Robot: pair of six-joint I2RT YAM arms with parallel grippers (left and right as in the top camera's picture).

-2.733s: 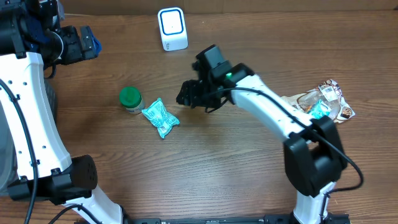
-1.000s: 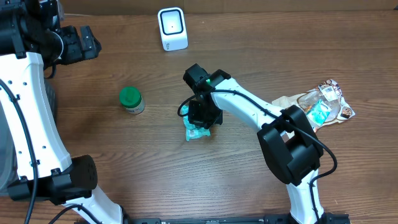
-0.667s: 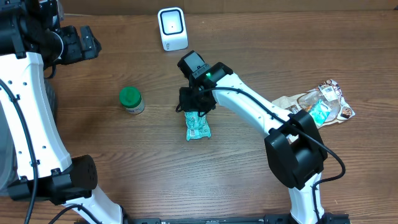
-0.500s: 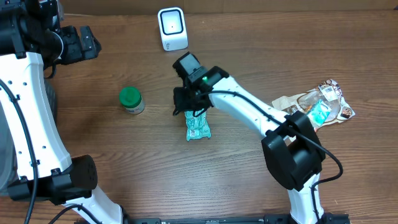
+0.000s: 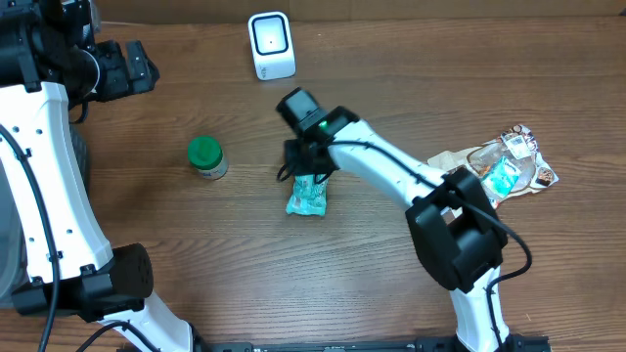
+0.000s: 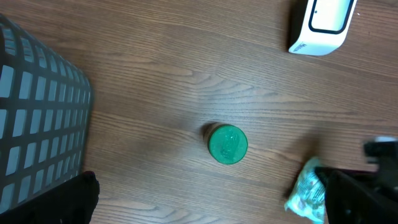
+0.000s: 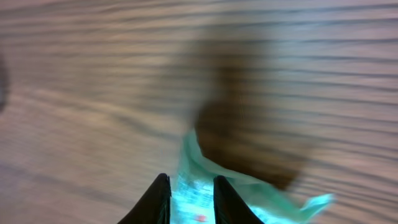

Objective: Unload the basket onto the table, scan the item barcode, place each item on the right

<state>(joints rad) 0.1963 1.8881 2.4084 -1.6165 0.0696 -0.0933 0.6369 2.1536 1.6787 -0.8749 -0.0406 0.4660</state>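
Right pincer (image 7: 191,200) is nearly closed, pinching the top end of the teal packet (image 5: 308,196). The wrist view shows the crinkled teal film between the two fingers (image 7: 158,198), with a dark shadow on the wood behind it. In the overhead view the packet is mid-frame, hanging below the pincer, and its lower end is over or on the worktop (image 5: 196,264); can't tell which. White scanner (image 5: 271,45) stands at top centre, well apart from the packet. No barcode is readable in any view. Left pincer (image 6: 211,190) is spread wide and holds nothing, parked at the upper left of the overhead frame. Green-lidded jar (image 5: 205,156) stands upright left of the packet, not touching it. A pile of snack bags (image 5: 504,166) is at the right edge. Grey mesh basket (image 6: 31,124) is on the left of the left wrist view.
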